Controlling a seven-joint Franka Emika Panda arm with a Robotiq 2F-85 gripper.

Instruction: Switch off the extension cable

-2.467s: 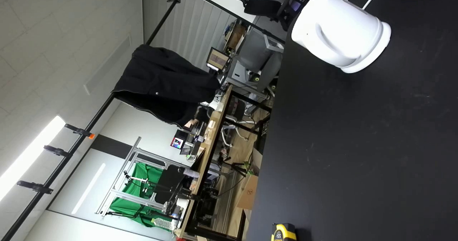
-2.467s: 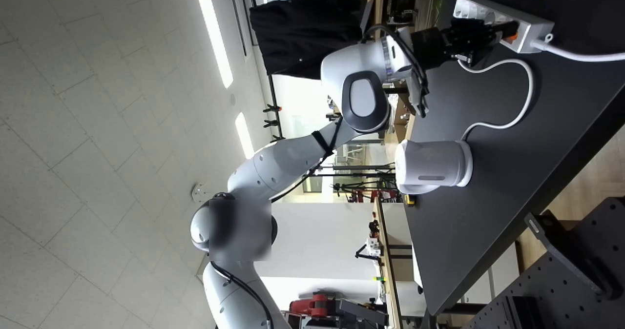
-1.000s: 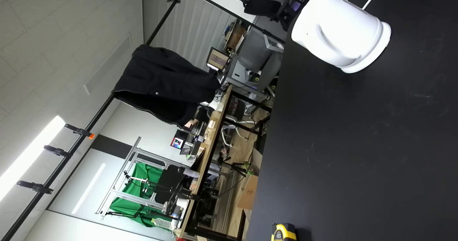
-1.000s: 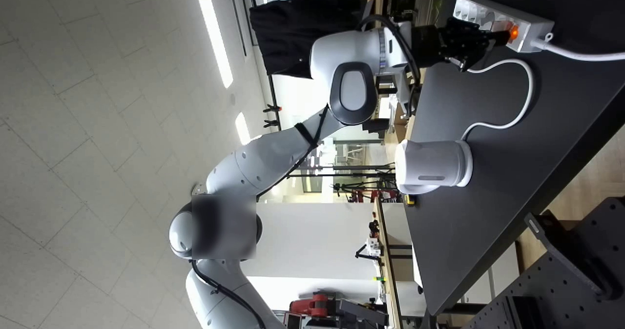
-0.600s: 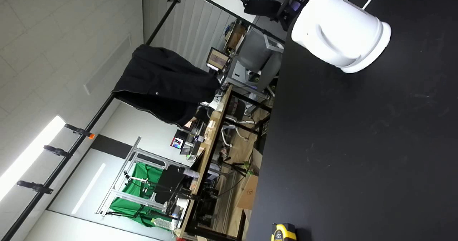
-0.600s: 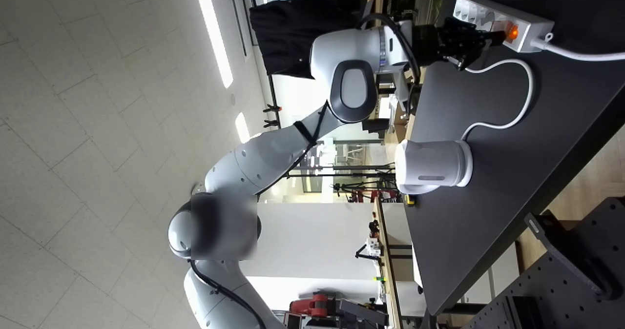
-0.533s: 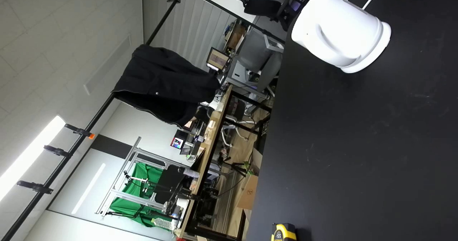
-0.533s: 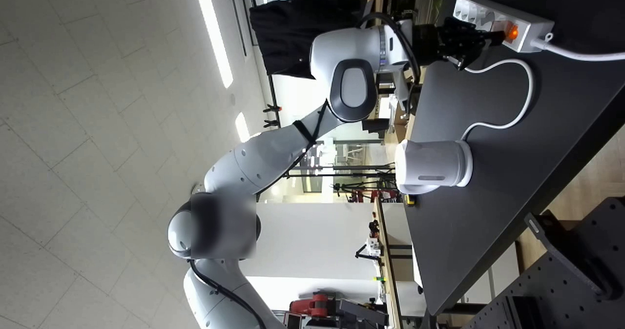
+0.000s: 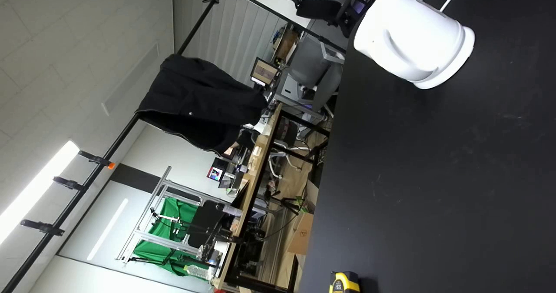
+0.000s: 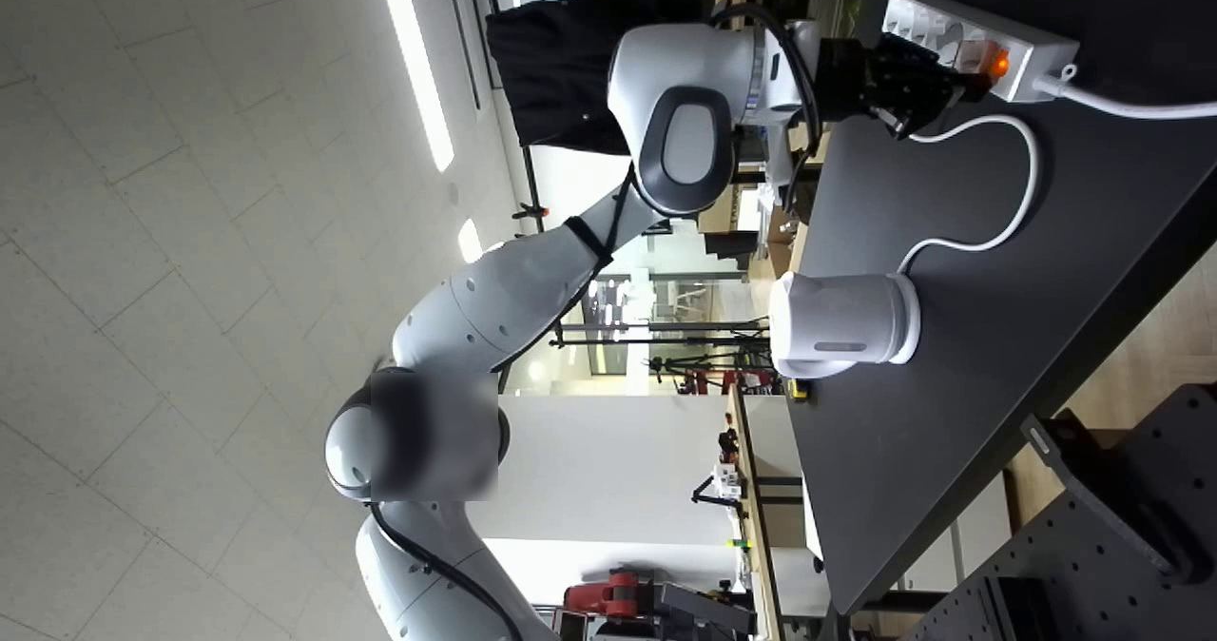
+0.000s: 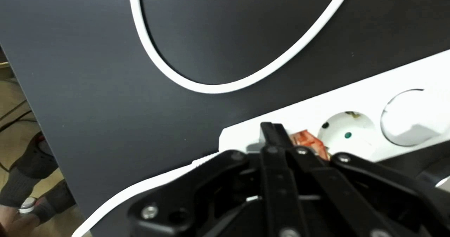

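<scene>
Here's the long white plastic extension strip (image 10: 994, 30), lying on the black table (image 10: 951, 189) right by the tips of the jaws, and its translucent orange-red switch (image 10: 999, 63) glows bright just beside them, so to my eye the switching-off isn't done yet! The black metal gripper (image 11: 275, 127) is in position, jaws together with nothing visible between them, though whether they touch the switch I can't tell; what's left, I'd judge, is one firm press until that glow dies, while the white plastic kettle (image 10: 846, 322) stands well apart from the jaws.
</scene>
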